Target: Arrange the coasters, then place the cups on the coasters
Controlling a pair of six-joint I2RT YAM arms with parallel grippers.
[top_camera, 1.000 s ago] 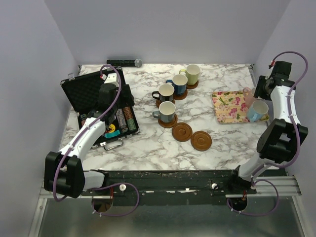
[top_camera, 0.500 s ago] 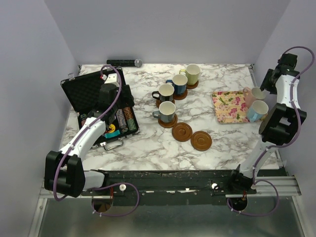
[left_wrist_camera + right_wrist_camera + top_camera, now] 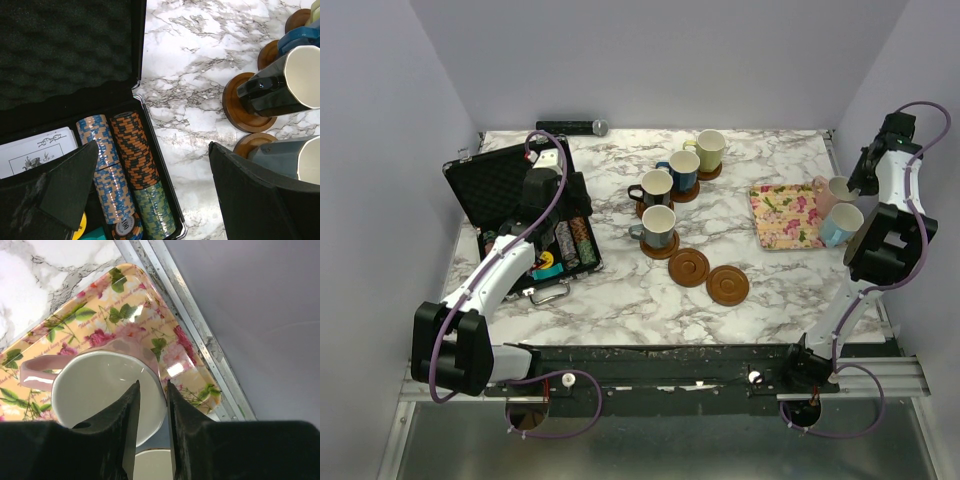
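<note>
The right gripper (image 3: pixel 152 387) has its fingers close together astride the wall of the pink cup (image 3: pixel 95 390) — one inside, one outside — though whether they actually pinch it I cannot tell. That cup is at the right end of the floral tray (image 3: pixel 100 310), beside the light blue cup (image 3: pixel 842 222). The left gripper (image 3: pixel 152 160) hangs spread wide over the poker chips (image 3: pixel 130 165) in the black case (image 3: pixel 495 185). Two bare coasters (image 3: pixel 689 267) lie near the grey cup (image 3: pixel 658 226).

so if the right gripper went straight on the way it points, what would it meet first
The pink mug: the right gripper straddles its wall, so the rim would likely run between the fingers. The floral tray lies beneath.
</note>
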